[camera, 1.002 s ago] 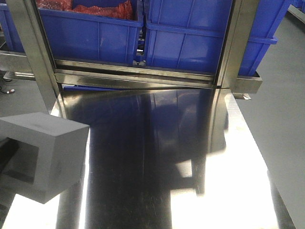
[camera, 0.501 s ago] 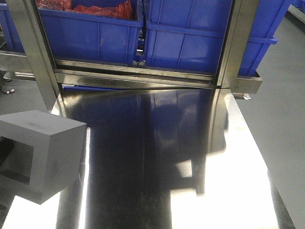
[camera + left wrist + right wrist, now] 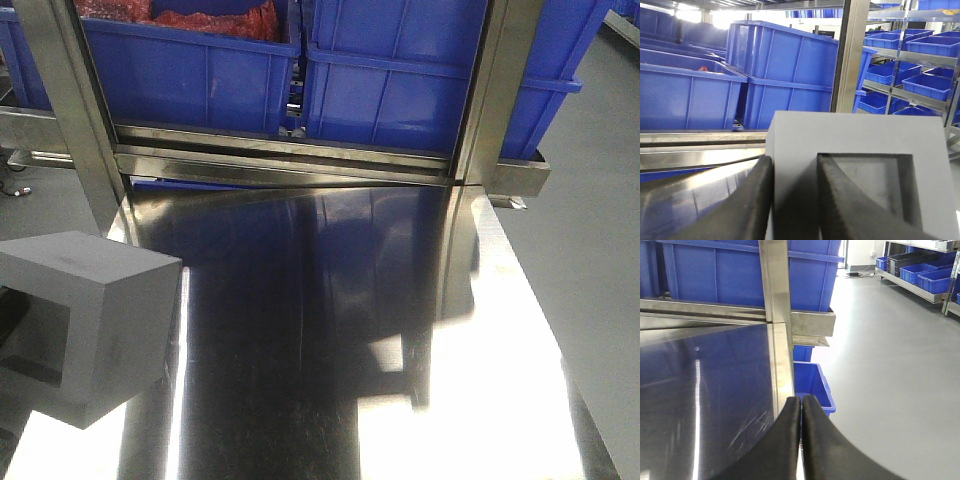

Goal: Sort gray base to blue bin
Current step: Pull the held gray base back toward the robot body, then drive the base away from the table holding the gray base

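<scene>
The gray base (image 3: pixel 90 320) is a matte gray block with a square recess, held at the left above the shiny steel table (image 3: pixel 330 330). In the left wrist view my left gripper (image 3: pixel 794 167) is shut on one wall of the gray base (image 3: pixel 855 137), with one finger outside the wall and the other inside the recess. Blue bins stand behind the table's far edge: one on the left holding red material (image 3: pixel 190 75) and one on the right (image 3: pixel 395 85). My right gripper (image 3: pixel 801 405) is shut and empty over the table's right edge.
Two steel posts (image 3: pixel 65 110) (image 3: pixel 495 90) and a steel rail (image 3: pixel 290 160) stand between the table and the bins. A small blue bin (image 3: pixel 812 382) sits on the grey floor to the right of the table. Shelves of blue bins (image 3: pixel 920 70) stand further off.
The gray base has shifted slightly left and up with the left gripper. The right gripper shows no change.
</scene>
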